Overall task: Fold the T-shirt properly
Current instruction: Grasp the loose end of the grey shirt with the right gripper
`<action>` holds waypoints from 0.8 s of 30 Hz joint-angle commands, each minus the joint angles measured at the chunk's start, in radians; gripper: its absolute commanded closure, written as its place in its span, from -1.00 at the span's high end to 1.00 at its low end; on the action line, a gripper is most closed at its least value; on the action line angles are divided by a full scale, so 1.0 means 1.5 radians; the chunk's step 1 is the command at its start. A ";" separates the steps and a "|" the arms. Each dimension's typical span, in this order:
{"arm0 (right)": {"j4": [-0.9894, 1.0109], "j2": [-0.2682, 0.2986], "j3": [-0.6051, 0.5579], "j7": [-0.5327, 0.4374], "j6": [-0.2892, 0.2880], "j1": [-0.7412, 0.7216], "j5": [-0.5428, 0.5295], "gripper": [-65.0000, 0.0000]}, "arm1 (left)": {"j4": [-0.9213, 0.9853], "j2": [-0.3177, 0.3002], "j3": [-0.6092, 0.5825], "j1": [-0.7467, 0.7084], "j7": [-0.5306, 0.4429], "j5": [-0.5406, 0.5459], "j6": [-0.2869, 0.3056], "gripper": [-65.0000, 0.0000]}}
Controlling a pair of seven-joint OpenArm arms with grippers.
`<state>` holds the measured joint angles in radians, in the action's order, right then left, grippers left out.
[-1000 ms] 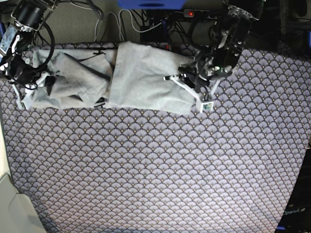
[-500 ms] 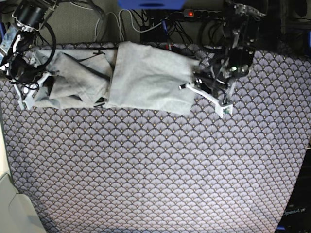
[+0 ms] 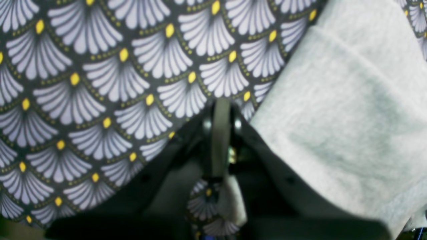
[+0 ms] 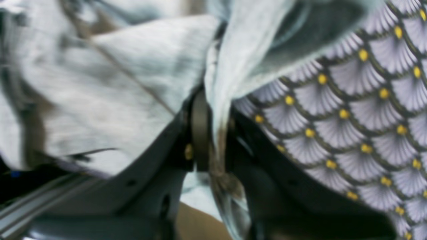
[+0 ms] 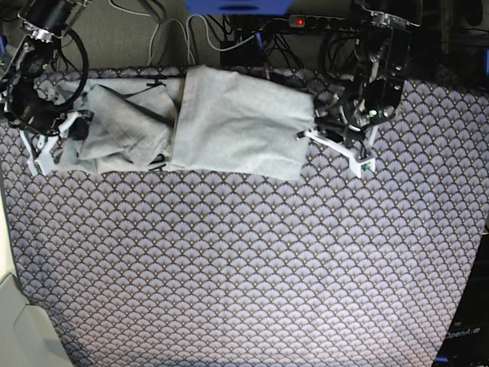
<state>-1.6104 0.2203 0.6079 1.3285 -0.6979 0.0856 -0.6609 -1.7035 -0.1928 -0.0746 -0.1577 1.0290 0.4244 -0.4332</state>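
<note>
The light-grey T-shirt (image 5: 229,122) lies crumpled along the far edge of the table, its right part flat and its left part bunched. My right gripper (image 5: 52,147) is at the shirt's left end. In the right wrist view it (image 4: 213,113) is shut on a pinched fold of the T-shirt (image 4: 116,83). My left gripper (image 5: 336,151) is just past the shirt's right edge. The left wrist view shows it (image 3: 221,110) shut with nothing in it, hovering over the tablecloth, with the T-shirt (image 3: 350,116) beside it.
A purple-grey scallop-patterned tablecloth (image 5: 244,260) covers the table. Cables and a power strip (image 5: 298,21) lie behind the far edge. A beige surface (image 5: 15,329) shows at the bottom left and dark equipment (image 5: 466,336) at the bottom right.
My left gripper has moved right, off the shirt's right edge and onto the tablecloth. My right gripper has closed on the shirt's left end.
</note>
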 commanded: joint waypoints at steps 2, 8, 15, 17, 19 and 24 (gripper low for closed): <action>-0.019 0.014 0.001 -0.004 0.000 0.005 -0.040 -1.00 | -0.011 -0.002 0.002 0.006 -0.004 0.002 0.002 -0.99; -0.161 -0.001 0.001 0.008 0.000 0.038 -0.045 -1.00 | -0.018 -0.002 0.002 0.006 0.000 0.002 0.002 -0.99; -0.201 -0.015 0.003 0.045 0.000 0.035 -0.048 -1.00 | -0.019 0.000 0.001 0.005 0.001 0.002 0.002 -0.99; -0.201 -0.015 0.003 0.045 0.000 0.038 -0.048 -1.00 | -0.019 -0.002 0.001 0.003 0.001 0.002 0.002 -0.99; -0.201 -0.022 0.002 0.045 0.000 0.041 -0.048 -1.00 | -0.027 -0.003 0.002 0.000 0.001 0.002 0.002 -0.99; -0.237 -0.045 -0.015 0.045 0.000 0.039 -0.048 -1.00 | -0.063 -0.017 0.002 -0.006 0.002 0.002 0.002 -0.99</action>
<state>-1.9453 0.1432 0.5854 1.4181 -0.6979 0.1558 -0.7055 -1.7782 -0.2115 -0.0742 -0.1711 1.0416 0.4278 -0.4301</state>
